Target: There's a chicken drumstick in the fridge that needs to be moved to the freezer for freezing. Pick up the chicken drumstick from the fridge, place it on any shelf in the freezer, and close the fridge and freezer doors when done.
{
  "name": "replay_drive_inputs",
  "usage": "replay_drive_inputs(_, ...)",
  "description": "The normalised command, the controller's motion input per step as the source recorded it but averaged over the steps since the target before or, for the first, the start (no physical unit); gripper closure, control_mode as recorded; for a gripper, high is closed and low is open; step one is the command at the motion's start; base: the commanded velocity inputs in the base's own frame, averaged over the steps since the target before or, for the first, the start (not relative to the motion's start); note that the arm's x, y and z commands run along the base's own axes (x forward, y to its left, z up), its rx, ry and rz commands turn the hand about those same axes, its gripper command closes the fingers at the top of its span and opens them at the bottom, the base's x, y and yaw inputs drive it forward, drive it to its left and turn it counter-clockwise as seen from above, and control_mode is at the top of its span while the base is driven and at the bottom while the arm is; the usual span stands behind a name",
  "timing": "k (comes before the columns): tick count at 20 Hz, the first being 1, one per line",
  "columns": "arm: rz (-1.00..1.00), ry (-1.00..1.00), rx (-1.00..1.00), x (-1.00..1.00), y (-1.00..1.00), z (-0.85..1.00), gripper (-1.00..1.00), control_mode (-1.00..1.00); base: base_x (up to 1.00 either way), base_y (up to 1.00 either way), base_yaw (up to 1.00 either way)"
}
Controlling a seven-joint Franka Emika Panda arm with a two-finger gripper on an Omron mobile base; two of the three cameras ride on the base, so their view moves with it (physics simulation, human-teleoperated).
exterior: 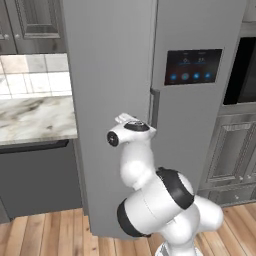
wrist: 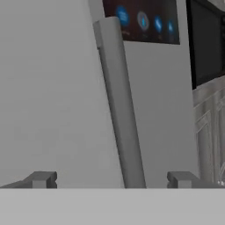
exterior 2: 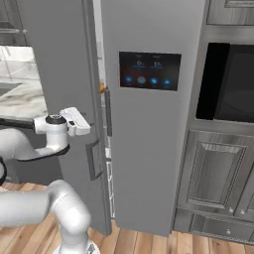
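We see wood-plank floor [exterior: 45, 232], warm orange-brown, boards running toward appliances. At left we note marble-veined countertop [exterior: 35, 120] under pale tiled backsplash [exterior: 35, 75], dark grey base cabinet [exterior: 40, 175] below it. Grey panelled upper cabinets [exterior: 30, 25] above backsplash. At right we find black built-in oven window [exterior 2: 230, 84] set in grey cabinetry, raised-panel cabinet door [exterior 2: 213, 173] beneath, drawer [exterior 2: 218, 228] at floor level. Light even, soft.

**Arm at the grey doors**

Two tall grey doors fill the frame's centre: the plain freezer door [exterior: 107, 75] on the left, the fridge door [exterior: 195, 110] with its dark panel [exterior: 193, 66] of blue icons at upper right. The white arm rises from lower right, its hand against the plain door. A marble counter [exterior: 35, 120] sits at left.
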Motion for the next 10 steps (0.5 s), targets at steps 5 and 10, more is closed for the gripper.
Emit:
replay_drive_inputs(5,0.0,0.0,0.05,0.33,-0.49,0.01,-1.0,-1.0,0.0,0.0,0.0)
replay_drive_inputs(10,0.0,0.0,0.06,0.32,-0.38,0.13,-1.0,-1.0,0.0,0.0,0.0)
